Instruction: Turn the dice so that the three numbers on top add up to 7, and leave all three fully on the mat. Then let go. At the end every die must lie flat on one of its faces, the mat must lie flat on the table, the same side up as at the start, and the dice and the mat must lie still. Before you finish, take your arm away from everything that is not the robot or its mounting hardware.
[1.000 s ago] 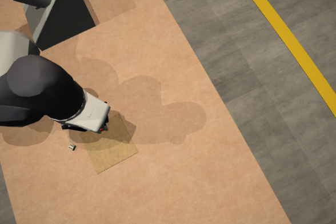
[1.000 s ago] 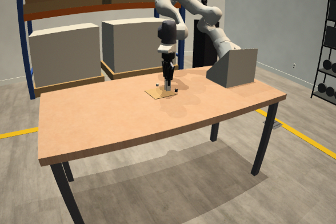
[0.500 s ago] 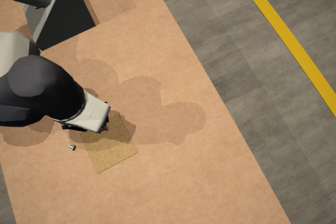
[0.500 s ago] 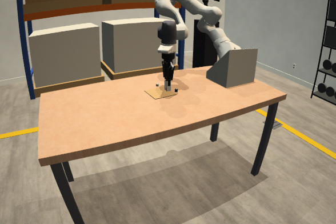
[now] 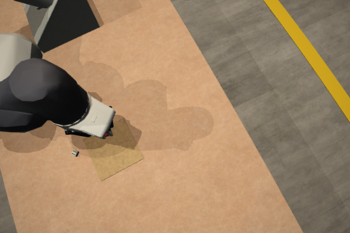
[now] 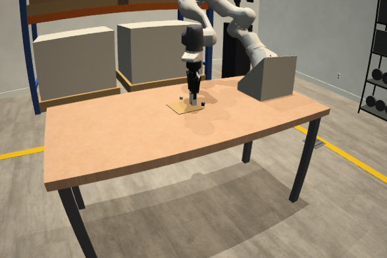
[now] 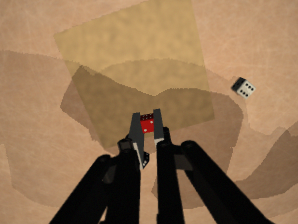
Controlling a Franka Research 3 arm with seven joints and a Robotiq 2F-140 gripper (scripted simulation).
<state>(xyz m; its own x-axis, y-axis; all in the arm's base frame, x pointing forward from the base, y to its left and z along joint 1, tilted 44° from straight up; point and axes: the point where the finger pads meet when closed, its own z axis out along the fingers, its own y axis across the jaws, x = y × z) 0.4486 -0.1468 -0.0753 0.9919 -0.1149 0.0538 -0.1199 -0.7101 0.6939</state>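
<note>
My gripper (image 6: 193, 103) (image 7: 148, 121) is shut on the red die (image 5: 106, 134) (image 7: 147, 126), over the mat's robot-side part. In the wrist view, the red die shows a face with two white pips and a darker side face with several pips. Whether it touches the mat is unclear. The white die (image 5: 74, 153) (image 6: 181, 98) (image 7: 246, 89) lies on the table off the mat, six pips up. The black die (image 6: 203, 104) (image 7: 145, 160) is off the mat's robot-side edge, partly behind a finger in the wrist view; its top is unreadable. The tan mat (image 5: 119, 160) (image 6: 179, 109) (image 7: 130, 45) lies flat.
A wedge-shaped grey block (image 5: 69, 18) (image 6: 278, 77) stands on the table (image 5: 193, 184) (image 6: 115, 138) near the robot's base. The arm covers part of the mat's surroundings in the top view. Shelving and large boxes stand behind the table.
</note>
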